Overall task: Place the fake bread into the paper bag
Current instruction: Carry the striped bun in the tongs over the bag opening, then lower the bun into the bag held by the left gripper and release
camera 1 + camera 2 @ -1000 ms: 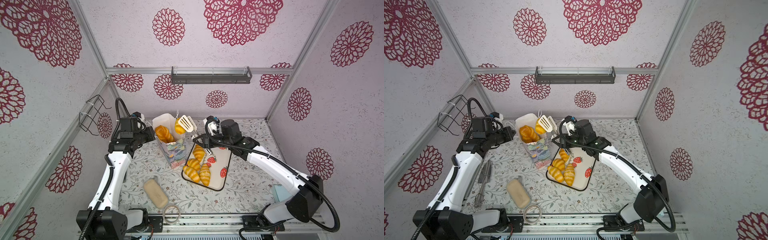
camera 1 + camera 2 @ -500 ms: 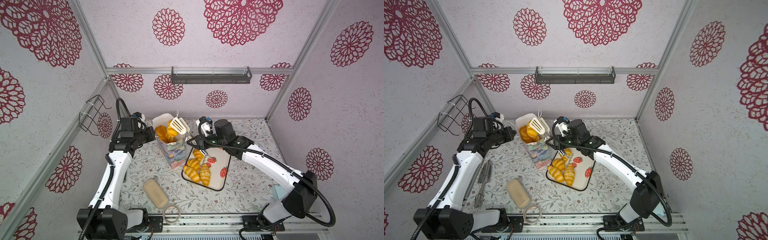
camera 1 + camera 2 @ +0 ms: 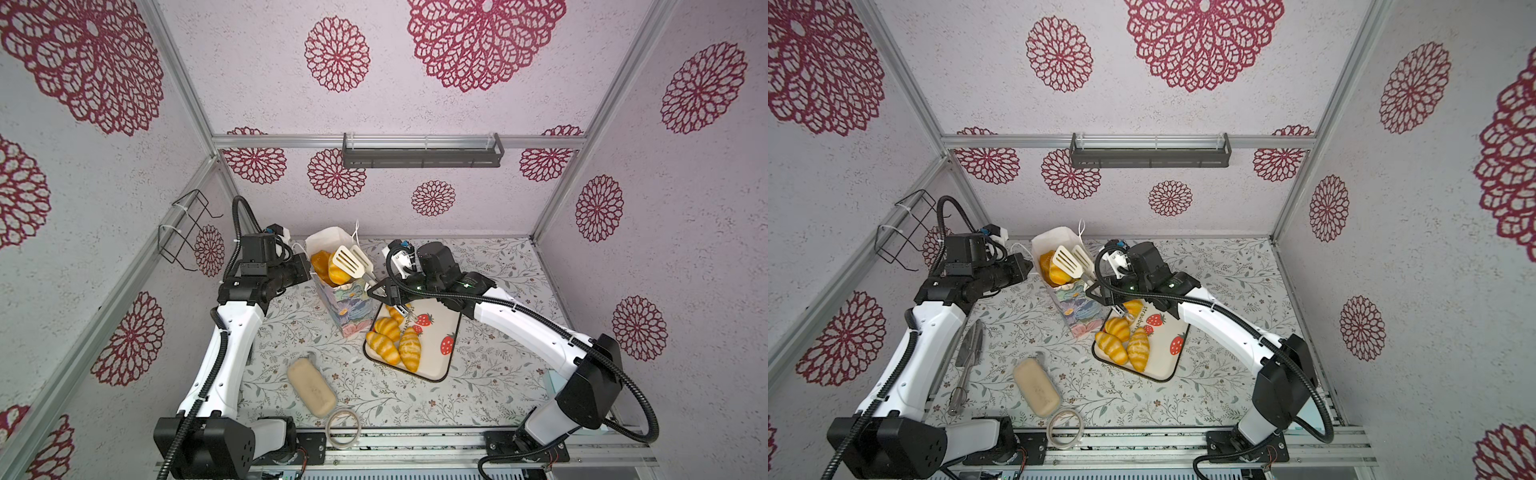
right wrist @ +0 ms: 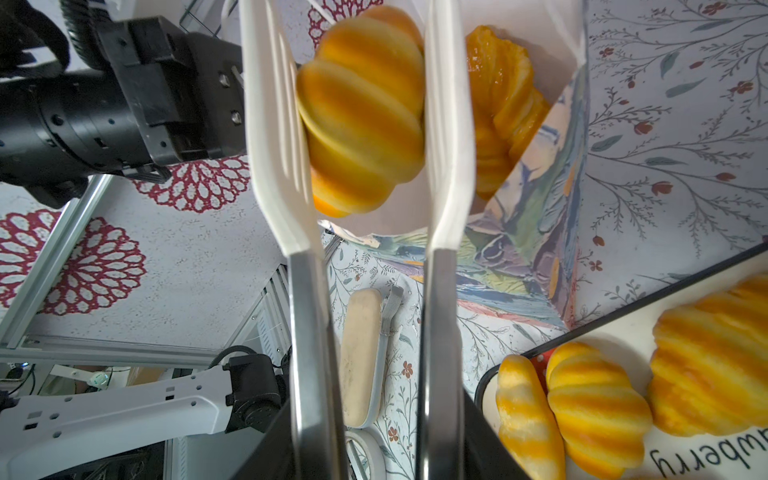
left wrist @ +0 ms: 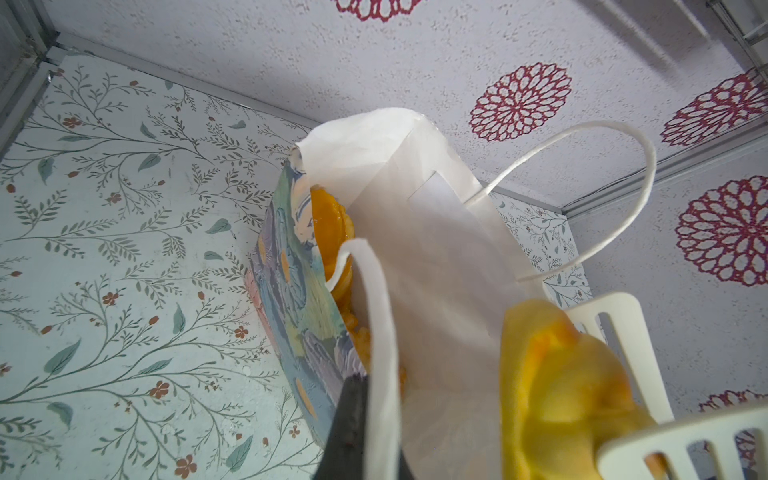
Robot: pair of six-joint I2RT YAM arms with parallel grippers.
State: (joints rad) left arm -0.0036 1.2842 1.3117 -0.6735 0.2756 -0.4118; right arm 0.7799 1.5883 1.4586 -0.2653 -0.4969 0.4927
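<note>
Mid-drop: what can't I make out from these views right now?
- Bread count inside the paper bag: walls and tongs hide its bottom, both top views.
- Second finger of the left pincer: behind the bag's paper, left wrist view.

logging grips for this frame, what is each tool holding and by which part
Right tool grips the tongs by their metal handles; a croissant sits between their white blades over the paper bag. Left tool pinches the bag's handle.
</note>
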